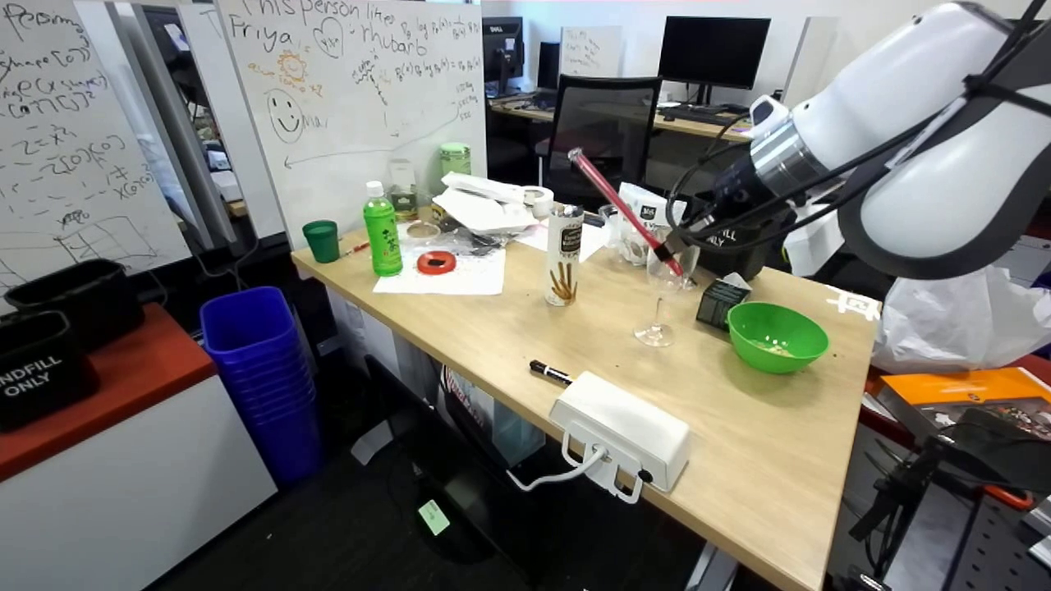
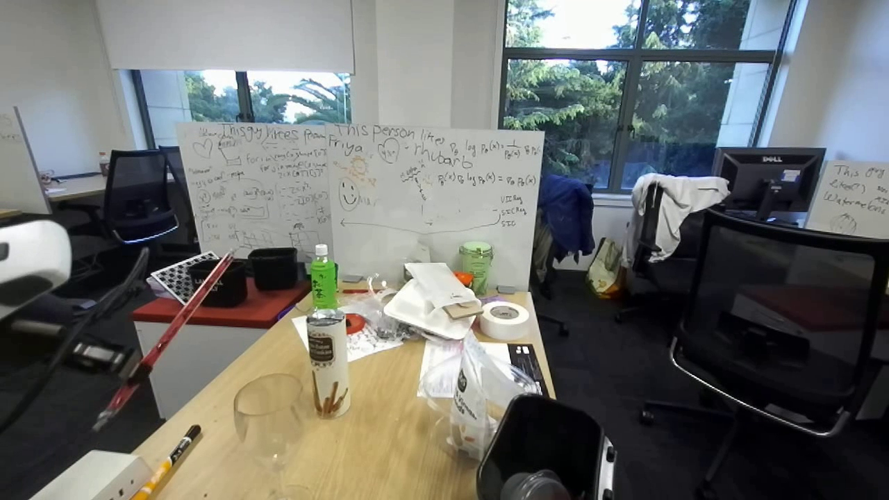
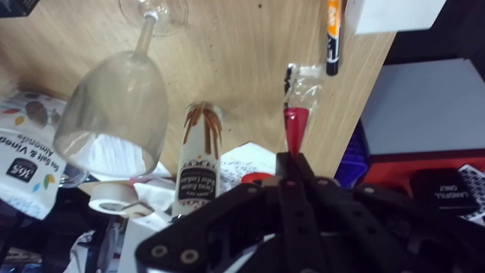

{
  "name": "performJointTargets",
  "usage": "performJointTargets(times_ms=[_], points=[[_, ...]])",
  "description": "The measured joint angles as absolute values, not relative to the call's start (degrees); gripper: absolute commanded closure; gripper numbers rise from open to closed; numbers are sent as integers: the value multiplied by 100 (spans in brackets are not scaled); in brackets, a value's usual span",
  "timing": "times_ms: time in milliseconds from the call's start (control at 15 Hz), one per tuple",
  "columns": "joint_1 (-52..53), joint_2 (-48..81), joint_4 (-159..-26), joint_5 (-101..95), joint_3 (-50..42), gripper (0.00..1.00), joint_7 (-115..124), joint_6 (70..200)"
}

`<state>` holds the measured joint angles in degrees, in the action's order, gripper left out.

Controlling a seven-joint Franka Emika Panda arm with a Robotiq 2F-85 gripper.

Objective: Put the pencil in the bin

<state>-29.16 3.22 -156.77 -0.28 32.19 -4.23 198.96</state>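
The pencil (image 1: pixel 612 195), a thin red stick, is held up in the air at a tilt by the gripper (image 3: pixel 292 161), and the jaws are pressed tight on it. Clear wrap (image 3: pixel 307 85) is seen at one end of it in the wrist view. In an exterior view, a white power strip (image 1: pixel 620 419) is set at the near edge of the wooden table (image 1: pixel 780 443), with a black and orange marker (image 3: pixel 333 36) laid just beside it. Farther in, a green bowl (image 1: pixel 792 320) with crumbs (image 1: pixel 773 348) in it is seen near a small dark box (image 1: pixel 714 306), and a wine glass (image 3: pixel 117 100) is stood upright nearby. A tall can of wafer cookies (image 1: pixel 564 258) is stood behind that. A black bin (image 2: pixel 549 430) is placed on the table too, well apart from the pencil, with clear plastic (image 2: pixel 533 486) inside, and a bag of almonds (image 3: pixel 36 161) is seen just beside it. Farther down the table, a red ring (image 1: pixel 423 264) is laid on white paper (image 1: pixel 475 279), near a green tea bottle (image 1: pixel 383 236) and a dark green cup (image 1: pixel 321 242). At the back, a big whiteboard (image 1: pixel 353 123) is covered in writing.
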Motion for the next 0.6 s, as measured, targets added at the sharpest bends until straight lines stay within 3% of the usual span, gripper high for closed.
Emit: performJointTargets(times_ms=[267, 400, 600], points=[[-3138, -475, -15538, -562, 3049, 100, 741, 19880], [-2872, -955, -15549, -278, 2428, 100, 784, 19866], [-3558, -1529, -15688, 353, 2270, 100, 535, 19836]])
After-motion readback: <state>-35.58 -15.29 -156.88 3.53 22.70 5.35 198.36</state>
